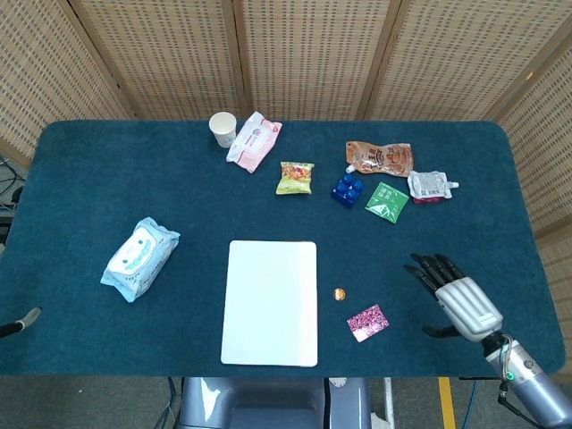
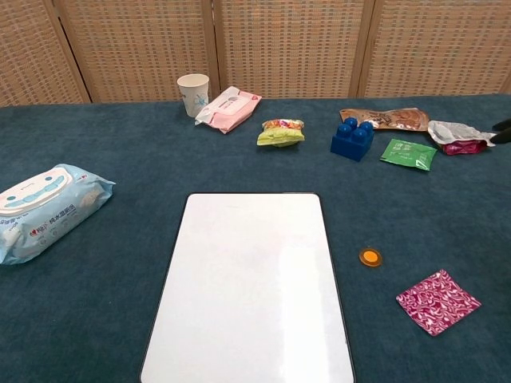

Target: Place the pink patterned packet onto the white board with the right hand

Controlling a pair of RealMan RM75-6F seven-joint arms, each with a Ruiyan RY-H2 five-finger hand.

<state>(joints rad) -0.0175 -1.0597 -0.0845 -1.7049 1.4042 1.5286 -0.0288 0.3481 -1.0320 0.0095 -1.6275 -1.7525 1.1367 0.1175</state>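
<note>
Left of the flat white rectangular board [image 1: 269, 302] lies a pale blue wipes pack [image 1: 139, 258], well apart. Just right of the board sits a small orange disc [image 1: 340, 293], and beside it the pink patterned square packet [image 1: 367, 323] — flat on the dark blue cloth table [image 1: 107, 179], off the board. Further right hovers the right hand [image 1: 458, 299], fingers spread, holding nothing, near the packet but apart from it.

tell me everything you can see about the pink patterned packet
The pink patterned packet is a small, flat, roughly square sachet, magenta with a pale swirling print, and looks like glossy foil. It lies flat on the blue table cloth, turned at an angle, right of the white board and just below a small orange disc. Nothing touches it.
</note>
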